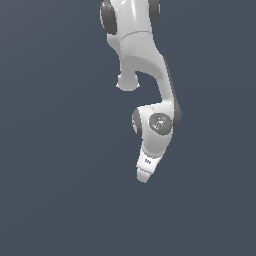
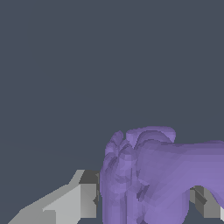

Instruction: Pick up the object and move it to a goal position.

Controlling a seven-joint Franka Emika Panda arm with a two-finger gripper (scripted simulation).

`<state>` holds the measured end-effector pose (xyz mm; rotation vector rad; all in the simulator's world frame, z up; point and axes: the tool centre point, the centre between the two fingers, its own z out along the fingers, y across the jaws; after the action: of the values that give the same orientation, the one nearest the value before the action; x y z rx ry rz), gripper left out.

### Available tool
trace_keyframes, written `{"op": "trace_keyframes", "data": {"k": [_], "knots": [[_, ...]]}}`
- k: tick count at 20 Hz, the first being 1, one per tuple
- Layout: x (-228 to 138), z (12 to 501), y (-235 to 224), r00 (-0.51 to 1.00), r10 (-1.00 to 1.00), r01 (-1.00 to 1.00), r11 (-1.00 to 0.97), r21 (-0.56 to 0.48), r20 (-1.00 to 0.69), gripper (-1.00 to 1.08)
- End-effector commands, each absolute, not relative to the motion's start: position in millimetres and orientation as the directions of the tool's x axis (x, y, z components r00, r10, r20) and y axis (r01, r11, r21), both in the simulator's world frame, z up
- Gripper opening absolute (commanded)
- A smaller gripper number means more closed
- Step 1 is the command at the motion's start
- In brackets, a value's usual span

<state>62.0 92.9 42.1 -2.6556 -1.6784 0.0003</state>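
In the wrist view the purple object (image 2: 148,175) fills the space between my gripper's (image 2: 144,199) two grey fingers (image 2: 83,199). It looks lumpy, with rounded ridges, and one arm of it runs out past the far finger (image 2: 203,203). The jaws stand closed against its sides. In the exterior view the white arm reaches down from the top, and the gripper (image 1: 144,176) hangs at its lower end, pointing away from the camera. The object does not show in that view; the hand hides it.
A plain dark grey-blue surface (image 1: 55,190) fills both views, with no other objects, edges or containers showing.
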Motion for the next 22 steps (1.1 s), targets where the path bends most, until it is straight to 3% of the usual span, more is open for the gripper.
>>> {"op": "trace_keyframes", "data": {"k": [1, 12, 22], "knots": [[62, 42, 93, 0.429, 0.903, 0.903, -0.429, 0.0, 0.0, -1.0], [44, 45, 83, 0.429, 0.903, 0.903, -0.429, 0.0, 0.0, -1.0], [-4, 51, 59, 0.43, 0.903, 0.903, -0.43, 0.0, 0.0, -1.0]]}}
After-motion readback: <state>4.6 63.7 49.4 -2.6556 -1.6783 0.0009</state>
